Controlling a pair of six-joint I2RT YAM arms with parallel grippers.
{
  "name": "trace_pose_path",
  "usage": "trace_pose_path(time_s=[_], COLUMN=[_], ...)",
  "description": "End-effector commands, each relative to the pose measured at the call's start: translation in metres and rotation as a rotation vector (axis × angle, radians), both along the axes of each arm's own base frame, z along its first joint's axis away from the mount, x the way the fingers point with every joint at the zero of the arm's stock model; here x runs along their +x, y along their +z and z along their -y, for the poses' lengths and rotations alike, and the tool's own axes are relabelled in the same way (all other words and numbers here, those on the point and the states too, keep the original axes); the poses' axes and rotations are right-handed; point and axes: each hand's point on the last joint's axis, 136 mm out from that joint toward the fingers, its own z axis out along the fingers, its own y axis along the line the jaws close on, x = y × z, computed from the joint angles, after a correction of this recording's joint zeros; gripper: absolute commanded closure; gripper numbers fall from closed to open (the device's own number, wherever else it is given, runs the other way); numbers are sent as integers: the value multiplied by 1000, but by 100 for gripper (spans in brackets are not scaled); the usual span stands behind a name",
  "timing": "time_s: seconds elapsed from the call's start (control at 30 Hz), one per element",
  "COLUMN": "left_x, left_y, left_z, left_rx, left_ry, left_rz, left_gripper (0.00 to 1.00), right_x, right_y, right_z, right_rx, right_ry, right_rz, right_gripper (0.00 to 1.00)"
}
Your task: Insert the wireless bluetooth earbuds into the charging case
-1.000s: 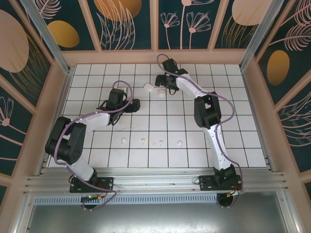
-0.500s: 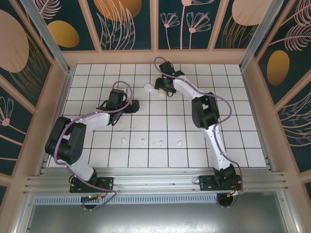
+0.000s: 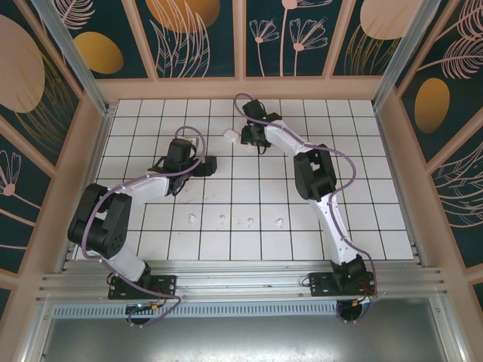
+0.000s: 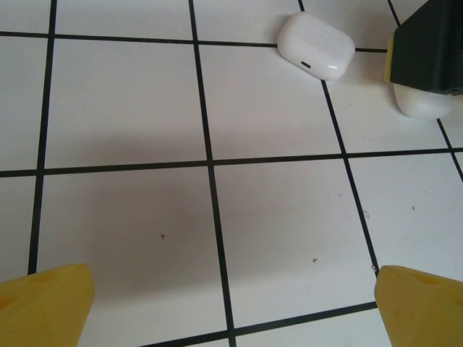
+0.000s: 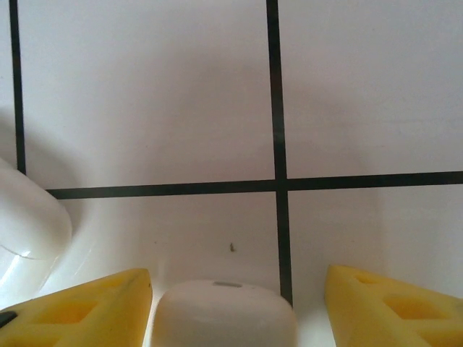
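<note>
Four earbuds (image 3: 222, 220) in row by near edge of table (image 3: 377, 226), untouched — tiny, light, probably slick; pinch across stem. Far edge: right gripper (image 5: 237, 278) straddles charging case (image 5: 226, 316), jaws apart, unclamped — left gripper (image 4: 231, 280) wide open, empty.

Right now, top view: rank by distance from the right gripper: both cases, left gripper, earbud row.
1. Right-hand case, between the right gripper's open jaws.
2. Left-hand case, just left of it.
3. Left gripper, lower left in the picture.
4. Earbud row, lowest in the picture; leftmost earbud farthest.
</note>
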Motion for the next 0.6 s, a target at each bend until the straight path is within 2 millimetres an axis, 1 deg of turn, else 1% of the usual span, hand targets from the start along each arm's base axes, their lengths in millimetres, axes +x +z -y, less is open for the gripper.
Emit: trace_pose_path(time_s=[0.0, 0.17, 0.27, 0.43, 0.57], left_x=[-2, -5, -8, -14, -24], left_y=[9, 11, 13, 16, 18], left_z=[0, -1, -1, -1, -3], left_rx=[-9, -21, -29, -53, -83], left_ry=[-9, -2, -4, -2, 1], left_rz=[24, 27, 32, 41, 49], left_gripper=[1, 1, 2, 1, 1], right_x=[-13, -19, -24, -39, -57], right_y=[-19, -15, -12, -2, 1], right_z=[0, 2, 5, 9, 19], right_rx=[-66, -83, -87, -91, -89], right_ry=[26, 34, 33, 37, 24], right_rz=[-47, -59, -60, -56, -69], right_gripper=[39, 51, 56, 60, 62])
